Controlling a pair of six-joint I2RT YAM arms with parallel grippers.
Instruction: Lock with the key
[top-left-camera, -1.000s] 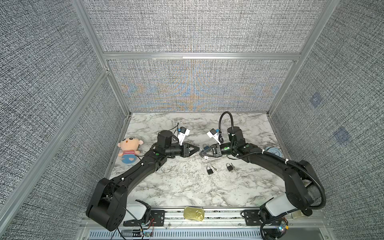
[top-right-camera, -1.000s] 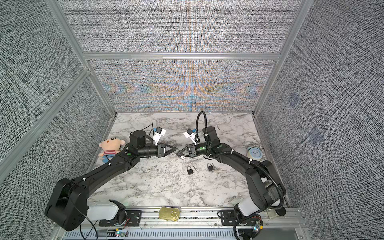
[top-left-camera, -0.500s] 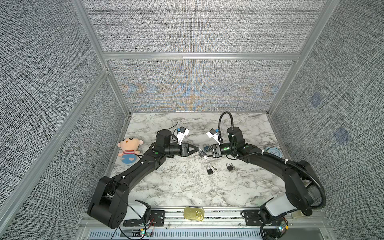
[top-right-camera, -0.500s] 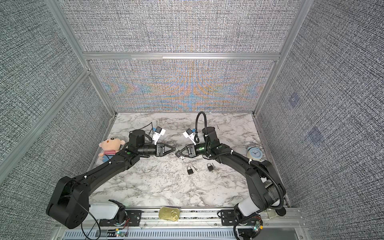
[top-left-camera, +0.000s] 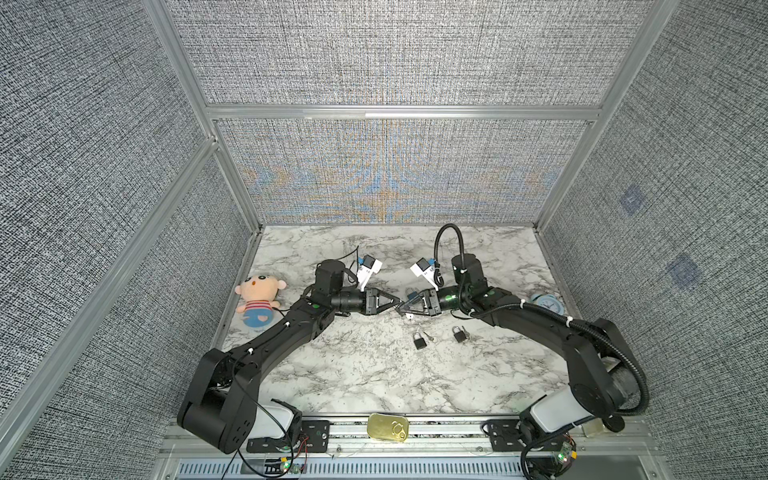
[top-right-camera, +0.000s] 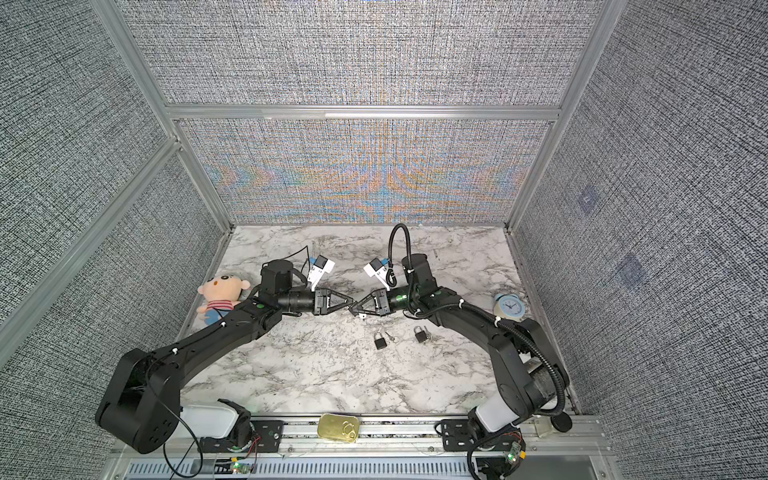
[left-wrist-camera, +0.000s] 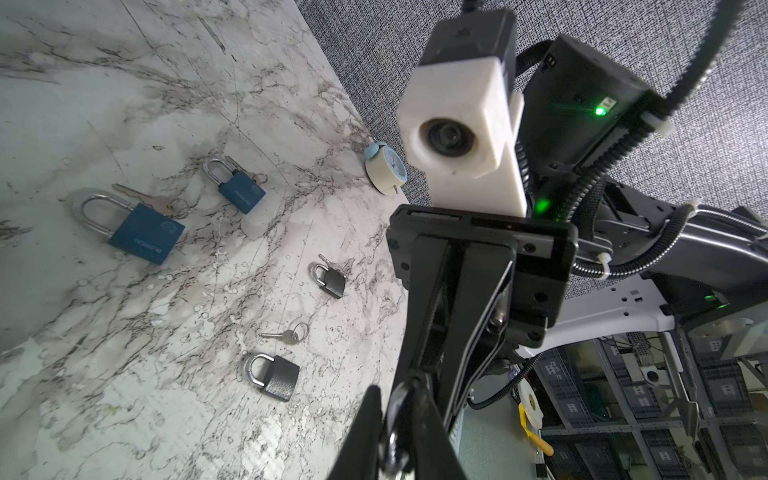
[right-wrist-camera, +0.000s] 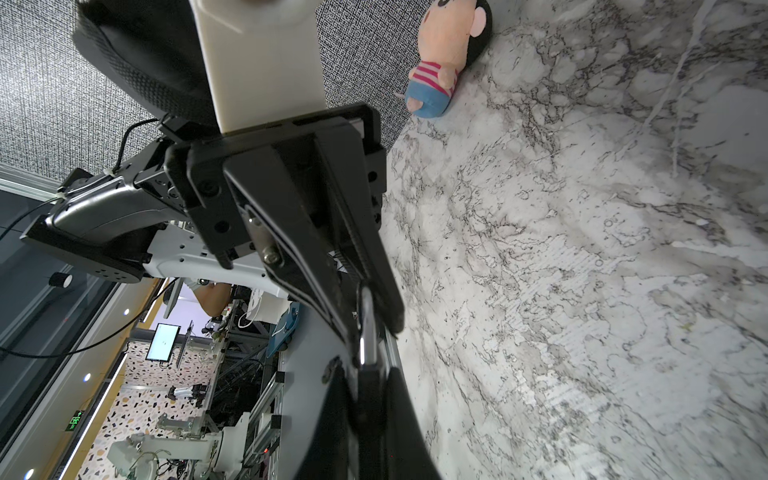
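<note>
Pose — both arms reach well above the white marble tabletop (top-left-camera: 365, 374), left gripper (top-left-camera: 394, 303) and right gripper (top-left-camera: 403, 306) tip to tip mid-table | Grip — right pinches the body of a small dark padlock with silver shackle (right-wrist-camera: 368, 328), left is clamped on its shackle | Room — two loose black padlocks (top-left-camera: 419, 341) lie just in front, with bare marble beyond them toward the front rail.

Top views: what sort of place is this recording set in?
Probably a robotics lab test cell: grey fabric wall panels in aluminium framing enclose a marble-patterned tabletop, and the right wrist view shows what looks like another white robot arm beyond.
</note>
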